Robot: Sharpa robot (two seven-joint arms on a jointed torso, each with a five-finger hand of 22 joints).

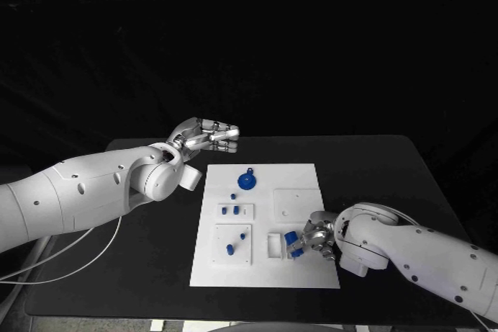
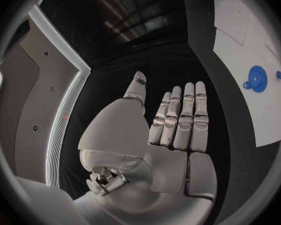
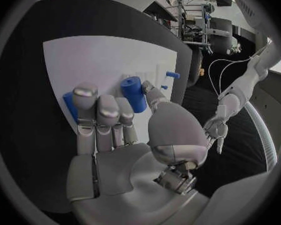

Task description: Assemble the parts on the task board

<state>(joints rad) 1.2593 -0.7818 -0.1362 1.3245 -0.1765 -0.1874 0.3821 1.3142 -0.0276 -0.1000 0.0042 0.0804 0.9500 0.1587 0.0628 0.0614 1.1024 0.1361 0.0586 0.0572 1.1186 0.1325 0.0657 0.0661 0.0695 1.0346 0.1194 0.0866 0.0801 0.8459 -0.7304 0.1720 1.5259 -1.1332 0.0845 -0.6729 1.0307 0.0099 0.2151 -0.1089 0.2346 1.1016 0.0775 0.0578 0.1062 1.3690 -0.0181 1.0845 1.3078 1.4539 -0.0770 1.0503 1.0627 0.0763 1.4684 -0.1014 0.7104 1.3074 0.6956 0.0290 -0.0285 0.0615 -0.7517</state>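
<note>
The white task board [image 1: 296,175] lies in the middle of the black table. My right hand [image 1: 317,235] is low over its near right part, and its thumb and fingers pinch a blue cylinder part [image 1: 293,244] beside a white pocket [image 1: 275,246]. From the right wrist the cylinder [image 3: 134,93] stands at the thumb tip, with another blue piece [image 3: 68,106] behind the fingers [image 3: 85,97]. My left hand [image 1: 206,137] hovers off the board's far left corner. Its palm [image 2: 172,130] is flat, fingers straight, holding nothing.
A round blue disc [image 1: 247,181] with a small peg [image 1: 250,168] beside it sits on the board's far part; the disc [image 2: 257,78] also shows from the left wrist. Small blue pegs [image 1: 234,210] stand mid-left and two more [image 1: 237,242] on the near left square. A plain raised square [image 1: 295,202] lies mid-right.
</note>
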